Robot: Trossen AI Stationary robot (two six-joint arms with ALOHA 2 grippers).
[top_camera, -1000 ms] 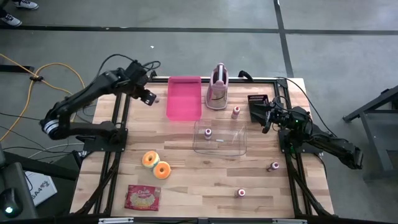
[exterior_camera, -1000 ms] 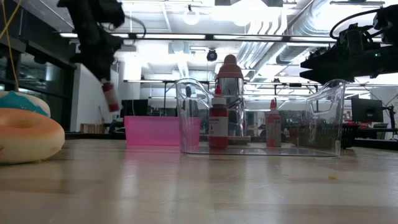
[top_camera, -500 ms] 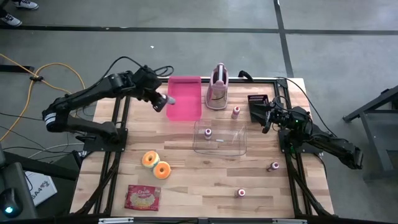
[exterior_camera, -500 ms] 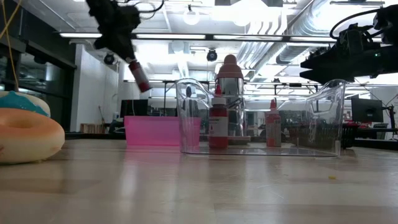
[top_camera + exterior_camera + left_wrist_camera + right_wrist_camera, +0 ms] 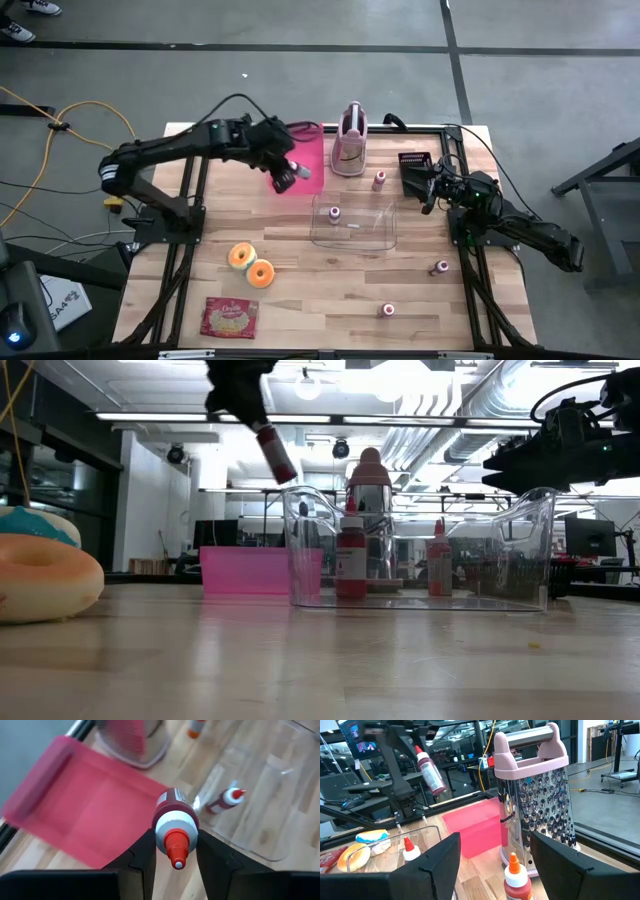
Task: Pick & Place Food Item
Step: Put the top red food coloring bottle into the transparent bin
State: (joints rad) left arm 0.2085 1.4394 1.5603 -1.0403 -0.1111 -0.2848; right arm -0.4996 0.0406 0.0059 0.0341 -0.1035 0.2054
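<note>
The left pincer is clamped on a red bottle, white cap and red nozzle toward the camera in the left wrist view; the high view places it in the air over the pink tray's corner, near the clear bin. The low view shows the bottle tilted, well above the table. The right pincer waits at the table's right edge, fingers spread, empty. Its wrist view shows a grater and another bottle just beside it. One bottle stands in the bin. Donuts and a packet lie well apart from it. In the low view, the left pincer is cut off at the top.
</note>
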